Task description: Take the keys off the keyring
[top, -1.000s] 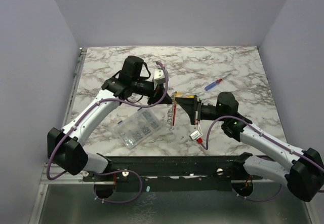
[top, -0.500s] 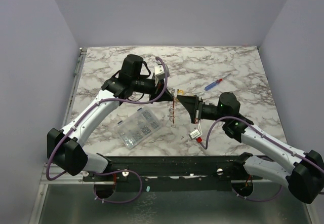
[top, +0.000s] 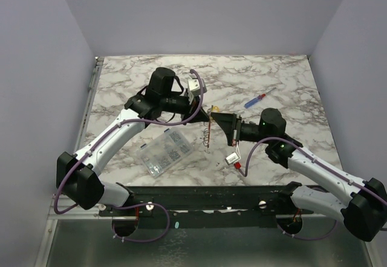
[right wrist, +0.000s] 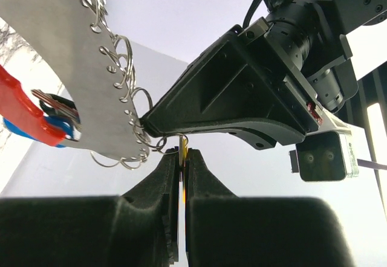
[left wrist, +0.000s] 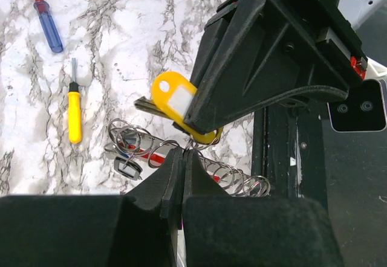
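Marble tabletop (top: 290,73), above its middle: grey metal keyring with red loop band (right wrist: 66,55) hangs from left gripper (left wrist: 182,171), jaws pinched shut on it; right gripper (right wrist: 182,158) clamps yellow-tagged key (left wrist: 172,101) at its ring; blue-tagged key (right wrist: 21,133), black-tagged key (left wrist: 127,167) still attached, likely none freed yet.

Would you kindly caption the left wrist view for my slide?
Right gripper pinches the yellow-tagged key while left gripper clamps the keyring.

Keyring (right wrist: 72,67): grey plate edged with wire rings, red band, held aloft. Yellow-tagged key (left wrist: 171,99) at its edge.
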Action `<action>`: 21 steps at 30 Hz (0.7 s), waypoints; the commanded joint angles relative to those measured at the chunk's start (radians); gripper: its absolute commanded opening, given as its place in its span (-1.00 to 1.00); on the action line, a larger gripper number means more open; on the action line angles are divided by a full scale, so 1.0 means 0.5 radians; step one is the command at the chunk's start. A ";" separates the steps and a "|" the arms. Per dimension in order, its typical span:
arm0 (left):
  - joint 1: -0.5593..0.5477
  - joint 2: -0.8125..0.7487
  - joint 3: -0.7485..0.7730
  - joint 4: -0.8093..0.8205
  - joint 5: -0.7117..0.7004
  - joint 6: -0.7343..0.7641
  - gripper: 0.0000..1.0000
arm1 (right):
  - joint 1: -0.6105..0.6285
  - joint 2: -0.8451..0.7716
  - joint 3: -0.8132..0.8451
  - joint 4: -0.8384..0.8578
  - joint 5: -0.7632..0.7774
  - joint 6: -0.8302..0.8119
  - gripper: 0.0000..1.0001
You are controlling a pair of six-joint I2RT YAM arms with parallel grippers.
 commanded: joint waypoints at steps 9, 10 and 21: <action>-0.087 -0.022 -0.026 0.079 -0.141 -0.012 -1.00 | 0.016 0.023 0.141 -0.084 0.005 -0.486 -0.99; -0.095 -0.019 -0.027 0.078 -0.142 -0.008 -1.00 | 0.016 0.026 0.142 -0.086 0.011 -0.482 -0.99; -0.161 0.008 -0.033 0.059 -0.072 0.024 -1.00 | 0.015 0.044 0.133 -0.086 0.030 -0.460 -0.99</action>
